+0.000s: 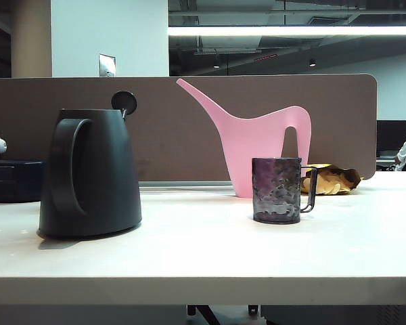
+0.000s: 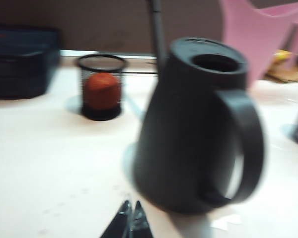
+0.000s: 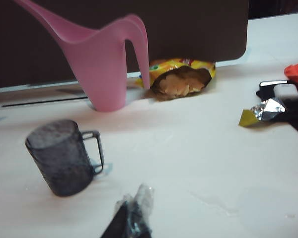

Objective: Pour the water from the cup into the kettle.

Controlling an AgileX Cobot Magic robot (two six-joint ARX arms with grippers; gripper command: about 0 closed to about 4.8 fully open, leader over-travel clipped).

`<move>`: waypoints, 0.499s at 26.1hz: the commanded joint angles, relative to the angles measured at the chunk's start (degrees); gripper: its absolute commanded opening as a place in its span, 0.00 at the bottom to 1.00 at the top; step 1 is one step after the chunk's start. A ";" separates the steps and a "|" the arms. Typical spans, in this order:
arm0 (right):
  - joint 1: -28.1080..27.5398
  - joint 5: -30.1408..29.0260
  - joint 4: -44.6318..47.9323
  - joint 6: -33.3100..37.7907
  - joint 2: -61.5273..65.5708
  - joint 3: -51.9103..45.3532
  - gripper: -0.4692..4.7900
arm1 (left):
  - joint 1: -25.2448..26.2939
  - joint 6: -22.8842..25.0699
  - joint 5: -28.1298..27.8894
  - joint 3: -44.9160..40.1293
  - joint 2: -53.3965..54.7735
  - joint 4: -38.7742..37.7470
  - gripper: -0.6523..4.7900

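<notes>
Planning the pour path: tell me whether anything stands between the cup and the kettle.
Nothing visible does. In the exterior view the cup stands upright to the right of the kettle, with bare table between them. The pink watering can is behind that line, not on it. The right claw, shut, hovers near the cup.
</notes>
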 commanded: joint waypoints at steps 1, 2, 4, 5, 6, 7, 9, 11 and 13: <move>0.11 -3.10 -1.53 0.28 4.63 5.35 0.07 | -0.02 0.20 5.55 0.26 0.04 0.76 0.11; 0.11 -5.38 -1.60 0.28 7.76 7.61 0.07 | -0.04 0.15 7.45 0.37 0.04 0.76 0.11; 0.15 -8.04 -1.57 0.28 13.42 11.17 0.07 | -0.02 0.17 10.97 1.07 0.04 0.72 0.11; 0.17 -9.16 -1.53 0.28 16.31 12.96 0.07 | -0.04 0.20 12.44 1.51 0.04 0.70 0.11; 0.17 -10.45 -1.44 0.26 20.20 15.32 0.07 | -0.02 0.20 14.16 2.08 0.04 0.74 0.11; 0.17 -10.95 -1.36 0.26 22.14 16.37 0.07 | -0.02 0.20 14.88 2.36 0.04 0.72 0.11; 0.24 -14.23 -0.17 0.24 28.50 19.30 0.07 | -0.02 0.15 16.55 2.93 0.04 0.70 0.11; 1.95 -17.33 4.68 0.24 35.39 20.76 0.24 | -0.02 0.04 18.47 2.97 0.04 0.59 0.11; 4.87 -17.29 9.94 0.24 40.22 20.76 0.33 | -0.02 0.02 18.56 2.97 0.04 0.31 0.11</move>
